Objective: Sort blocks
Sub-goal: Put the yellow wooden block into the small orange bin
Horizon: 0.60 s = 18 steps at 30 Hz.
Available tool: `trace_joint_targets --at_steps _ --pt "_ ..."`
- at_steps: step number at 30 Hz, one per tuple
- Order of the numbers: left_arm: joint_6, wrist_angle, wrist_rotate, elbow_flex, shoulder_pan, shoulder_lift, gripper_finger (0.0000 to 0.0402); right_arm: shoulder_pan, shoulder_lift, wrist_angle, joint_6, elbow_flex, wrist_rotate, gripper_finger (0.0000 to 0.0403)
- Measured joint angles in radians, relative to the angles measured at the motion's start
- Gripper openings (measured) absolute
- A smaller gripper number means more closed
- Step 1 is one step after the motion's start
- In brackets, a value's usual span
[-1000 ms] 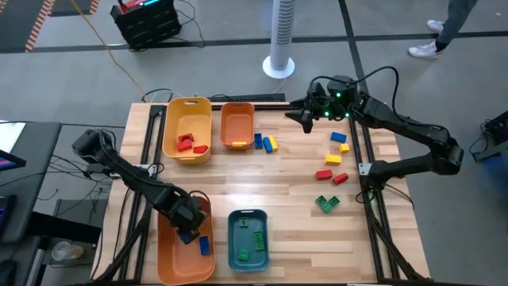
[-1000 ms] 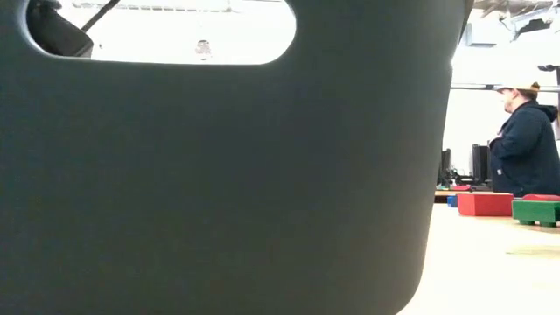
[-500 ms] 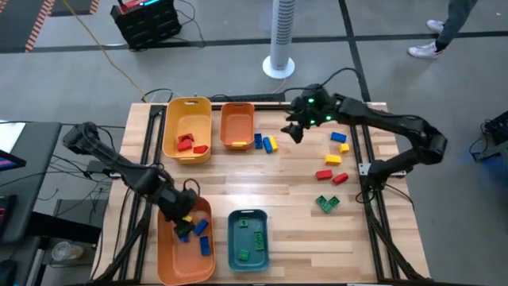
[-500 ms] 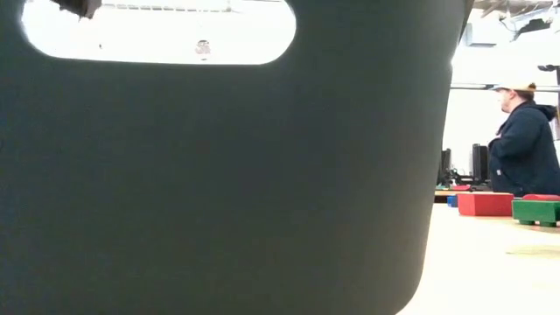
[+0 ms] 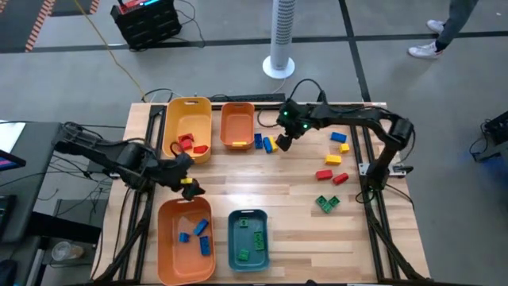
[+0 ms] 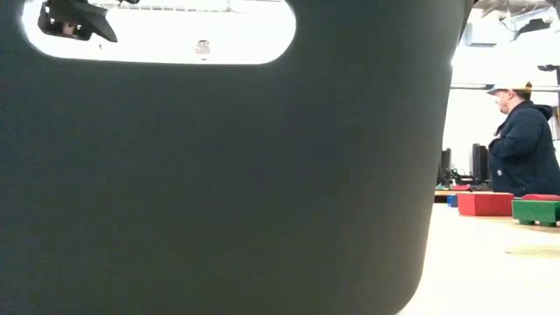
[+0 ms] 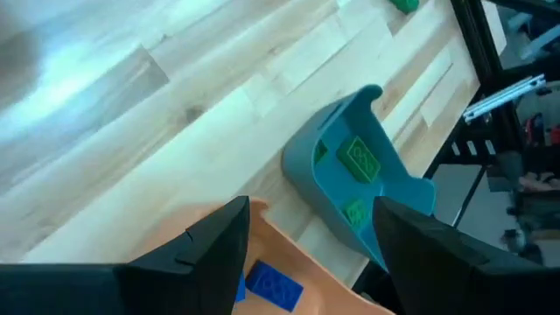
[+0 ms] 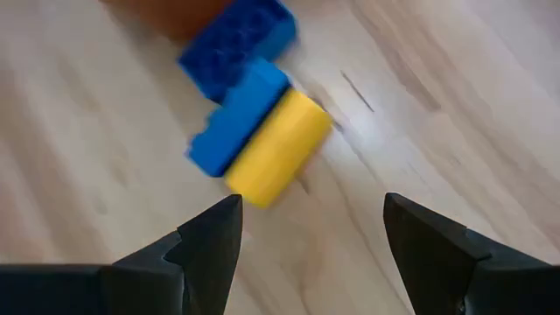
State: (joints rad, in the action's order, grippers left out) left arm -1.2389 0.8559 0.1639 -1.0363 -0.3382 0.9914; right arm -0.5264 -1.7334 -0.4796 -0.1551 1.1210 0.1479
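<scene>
My right gripper (image 5: 279,143) hangs open just above a blue block (image 8: 236,44) and a blue block (image 8: 234,118) joined to a yellow one (image 8: 280,144). These lie on the table (image 5: 262,183) beside the small orange bin (image 5: 236,125). My left gripper (image 5: 190,187) is open and empty, above bare table between the yellow bin (image 5: 186,119) and the large orange bin (image 5: 184,262). That bin holds three blue blocks (image 5: 200,229). Loose blue, yellow, red and green blocks (image 5: 332,159) lie at the right.
The teal bin (image 5: 248,256) holds green blocks (image 7: 360,157), and its dark wall (image 6: 219,192) fills most of the low view. The yellow bin holds red blocks (image 5: 187,143). The small orange bin holds a yellow one (image 5: 238,144). A person (image 6: 525,140) stands beyond the table.
My left gripper has risen out of the large orange bin and gone toward the far edge, tipping up; a blue block stays where it was. My right gripper has come down and toward the table's left, to just above the blue and yellow blocks.
</scene>
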Motion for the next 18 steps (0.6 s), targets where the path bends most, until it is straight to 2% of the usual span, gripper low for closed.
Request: trace_joint_targets --at_steps 5,10,18 --pt "0.034 0.001 0.005 -0.009 0.045 -0.005 0.0235 0.029 -0.055 -0.008 -0.021 0.042 -0.100 0.0285" --pt "0.093 0.015 0.066 -0.063 0.076 0.009 0.0235 0.071 -0.114 -0.014 -0.030 0.118 -0.167 0.0285" --pt "0.127 0.108 0.072 -0.139 0.090 0.009 0.0235 0.072 -0.187 -0.038 -0.054 0.144 -0.174 0.0285"
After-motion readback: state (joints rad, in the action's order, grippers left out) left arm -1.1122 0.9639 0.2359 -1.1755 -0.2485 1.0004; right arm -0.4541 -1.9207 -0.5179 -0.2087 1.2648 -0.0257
